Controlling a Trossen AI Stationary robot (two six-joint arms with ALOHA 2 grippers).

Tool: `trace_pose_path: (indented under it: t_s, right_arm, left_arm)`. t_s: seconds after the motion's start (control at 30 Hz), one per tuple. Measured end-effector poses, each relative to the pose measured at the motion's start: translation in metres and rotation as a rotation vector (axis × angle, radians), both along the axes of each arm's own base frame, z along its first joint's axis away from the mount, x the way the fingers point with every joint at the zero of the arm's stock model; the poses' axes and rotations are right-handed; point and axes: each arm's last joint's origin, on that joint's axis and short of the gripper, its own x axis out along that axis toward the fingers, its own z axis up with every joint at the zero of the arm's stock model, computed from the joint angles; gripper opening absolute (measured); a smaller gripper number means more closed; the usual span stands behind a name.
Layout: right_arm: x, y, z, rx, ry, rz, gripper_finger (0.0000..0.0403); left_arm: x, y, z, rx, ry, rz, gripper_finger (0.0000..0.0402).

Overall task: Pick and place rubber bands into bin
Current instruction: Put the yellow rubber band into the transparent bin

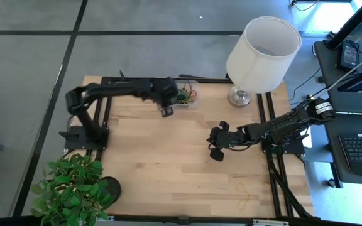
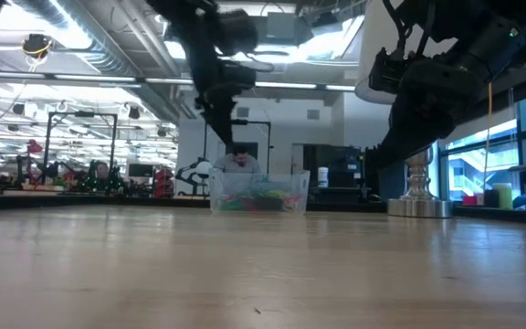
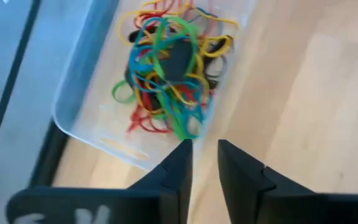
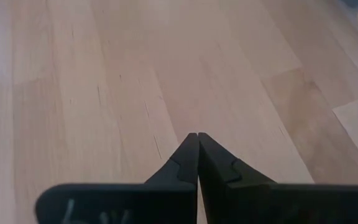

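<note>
While the plant (image 1: pixel 71 188) fills the lower left of the high view, the left gripper (image 1: pixel 166 100) sits upper centre at the near edge of the bin (image 1: pixel 189 88), fingers (image 3: pixel 178 163) slightly apart with nothing between them. The clear bin holds a tangle of rubber bands (image 3: pixel 169 65) in green, yellow, red and blue. Right of centre, the right gripper (image 1: pixel 215 145) hangs over bare table (image 1: pixel 162 163), fingers pressed together, empty. One yellow band (image 1: pixel 244 194) lies lower right. Lamp (image 1: pixel 261 53) stands upper right.
</note>
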Motion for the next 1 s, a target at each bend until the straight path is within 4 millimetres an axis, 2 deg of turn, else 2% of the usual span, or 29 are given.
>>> trace_pose_path:
  t_s: [0.23,0.43,0.53,0.73,0.9,1.0]
  right_arm:
    - [0.000,0.000,0.000,0.005,-0.005,-0.005,0.0005]
    - [0.001,0.000,0.001,0.015,-0.014,-0.014,0.0005]
    - [0.001,0.000,0.001,0.028,-0.017,-0.027,0.0005]
    - [0.002,0.000,0.002,0.051,-0.038,-0.047,0.0005]
    - [0.002,0.000,0.002,0.090,-0.052,-0.086,0.0005]
    - [0.002,0.001,0.002,0.104,-0.055,-0.098,0.0005]
  left_arm:
    - [-0.048,-0.058,-0.028,0.033,-0.152,-0.066,0.0028]
    - [-0.104,-0.092,-0.055,0.033,-0.242,-0.124,0.0003]
    - [-0.131,-0.101,-0.059,0.025,-0.280,-0.125,0.0003]
    - [-0.170,-0.109,-0.056,0.072,-0.392,-0.157,0.0002]
    - [-0.195,-0.113,-0.051,0.091,-0.441,-0.164,0.0002]
    - [-0.202,-0.114,-0.047,0.116,-0.508,-0.168,0.0001]
